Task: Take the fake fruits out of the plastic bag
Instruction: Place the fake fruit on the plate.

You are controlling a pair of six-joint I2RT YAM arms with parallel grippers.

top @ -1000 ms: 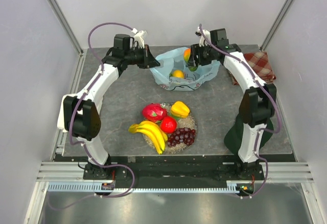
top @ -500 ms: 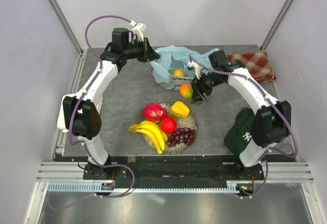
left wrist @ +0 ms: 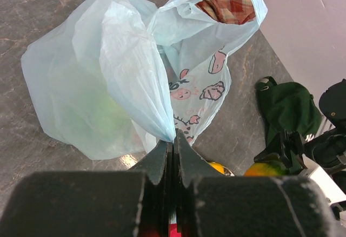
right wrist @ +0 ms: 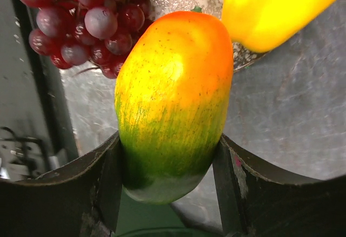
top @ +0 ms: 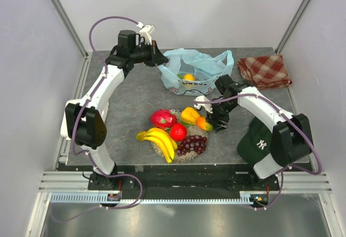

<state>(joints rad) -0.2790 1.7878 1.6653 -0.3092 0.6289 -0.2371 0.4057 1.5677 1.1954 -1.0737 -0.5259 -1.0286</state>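
Observation:
The light blue plastic bag (top: 201,64) lies at the back of the table, with an orange fruit (top: 188,77) showing inside it. My left gripper (top: 161,60) is shut on a gathered fold of the bag (left wrist: 108,75) and holds it up. My right gripper (top: 208,123) is shut on a green-orange mango (right wrist: 173,102) at the right edge of the plate (top: 185,157). The mango (top: 204,123) hangs beside the yellow pepper (top: 190,115) and the grapes (top: 192,144). A banana bunch (top: 159,140), a dragon fruit (top: 162,119) and a red apple (top: 178,131) lie on the plate too.
A dark green cap (top: 259,140) lies right of the plate, close under the right arm. A red checkered cloth (top: 265,69) sits at the back right, beside the bag. Metal frame posts and white walls surround the table.
My right gripper has carried the mango out of the bag and down toward me to the plate's right edge. The left gripper rose slightly with the bag's fold.

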